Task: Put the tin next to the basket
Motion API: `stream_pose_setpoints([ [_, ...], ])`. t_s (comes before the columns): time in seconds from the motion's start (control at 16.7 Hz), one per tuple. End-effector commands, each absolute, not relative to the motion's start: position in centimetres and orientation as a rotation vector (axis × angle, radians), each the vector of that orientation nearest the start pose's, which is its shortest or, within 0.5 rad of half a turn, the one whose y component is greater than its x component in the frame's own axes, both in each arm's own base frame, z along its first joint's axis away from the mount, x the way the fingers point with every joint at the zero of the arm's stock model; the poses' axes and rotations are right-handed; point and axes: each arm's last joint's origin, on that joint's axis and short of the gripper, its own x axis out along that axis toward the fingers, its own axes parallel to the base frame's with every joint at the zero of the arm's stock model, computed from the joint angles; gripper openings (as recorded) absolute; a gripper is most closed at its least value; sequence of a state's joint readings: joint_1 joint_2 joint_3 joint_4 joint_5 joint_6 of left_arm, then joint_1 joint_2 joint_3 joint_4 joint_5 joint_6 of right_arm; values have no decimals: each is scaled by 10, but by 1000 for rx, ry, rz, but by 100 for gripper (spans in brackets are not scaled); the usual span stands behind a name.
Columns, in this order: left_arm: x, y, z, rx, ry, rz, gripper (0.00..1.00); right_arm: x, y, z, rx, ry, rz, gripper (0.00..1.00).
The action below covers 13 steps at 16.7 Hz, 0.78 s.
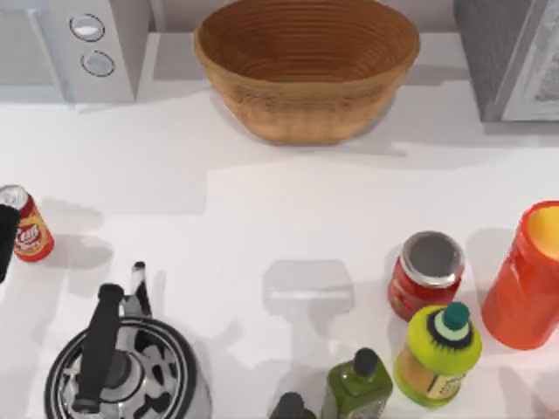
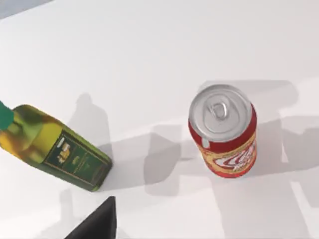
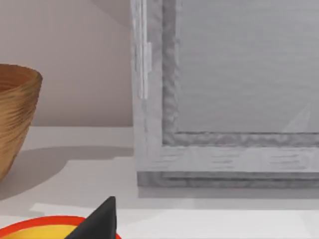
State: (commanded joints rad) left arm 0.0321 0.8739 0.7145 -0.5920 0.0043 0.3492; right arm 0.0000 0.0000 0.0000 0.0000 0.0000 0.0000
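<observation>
The tin [image 1: 26, 229] is a slim red can with a cream label and a silver top. It stands upright at the table's far left edge. In the left wrist view the tin [image 2: 223, 130] is seen from above, untouched. My left gripper [image 1: 6, 243] hangs just left of it and is open; one dark fingertip [image 2: 98, 225] shows, well apart from the can. The big woven basket [image 1: 306, 65] sits at the back centre, far from the tin. In the right wrist view a dark fingertip [image 3: 101, 221] of my right gripper shows, with the basket [image 3: 15, 119] off to one side.
A black-and-white kettle [image 1: 122, 371] stands near the front left. At the front right are a squat red jar [image 1: 425, 275], a tall orange container [image 1: 528, 279], a lime bottle [image 1: 437, 353] and an olive-green bottle [image 1: 356, 384]. Grey appliances [image 1: 87, 44] [image 1: 511, 52] fill both back corners.
</observation>
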Motion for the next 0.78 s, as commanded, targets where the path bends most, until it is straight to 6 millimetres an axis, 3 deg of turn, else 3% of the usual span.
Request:
stream_pose_setpoints([
  [0.24,254,12,261,432,1069,-244,100,106,-1,160,0,0,0,100],
  [0.48,321,15,245,532,1303,-420,100,106,-1,160,0,0,0,100],
  [0.78,364,11,223,618,1457,-600,100,106,-1,160,0,0,0,100],
])
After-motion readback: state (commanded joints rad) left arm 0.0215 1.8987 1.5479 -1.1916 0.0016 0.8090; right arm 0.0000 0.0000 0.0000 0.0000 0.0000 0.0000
